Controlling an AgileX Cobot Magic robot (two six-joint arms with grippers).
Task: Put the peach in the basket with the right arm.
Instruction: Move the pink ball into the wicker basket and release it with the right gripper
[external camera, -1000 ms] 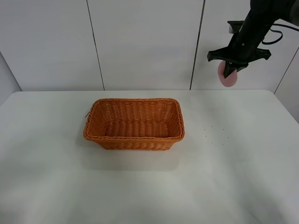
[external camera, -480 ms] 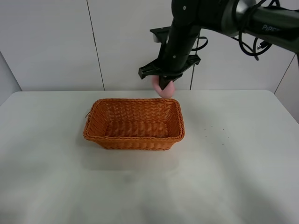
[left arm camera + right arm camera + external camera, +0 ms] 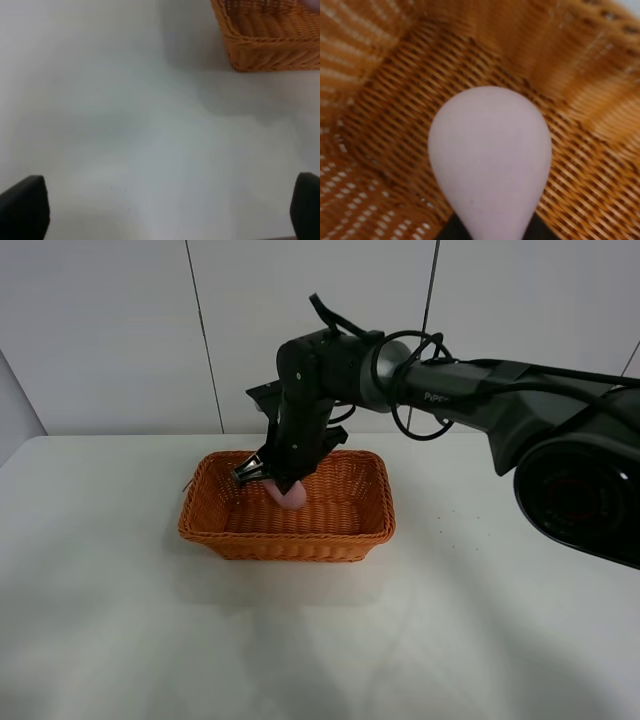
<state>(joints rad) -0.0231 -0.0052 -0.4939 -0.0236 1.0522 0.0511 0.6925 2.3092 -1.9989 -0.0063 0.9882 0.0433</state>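
Note:
The orange-brown wicker basket stands on the white table, left of centre. My right gripper reaches down into it from the back and is shut on the pale-pink peach, which hangs just above the basket floor. In the right wrist view the peach fills the middle, with the woven basket floor close beneath it. My left gripper shows only its two dark fingertips, set wide apart over bare table, with a corner of the basket ahead of it.
The white table spreads around the basket on all sides. A panelled white wall rises behind the table. The right arm's black links and cables stretch from the right edge over the table's back.
The right arm has swung left from the table's right back corner and come down, carrying the peach from high in the air into the basket. The basket has not moved.

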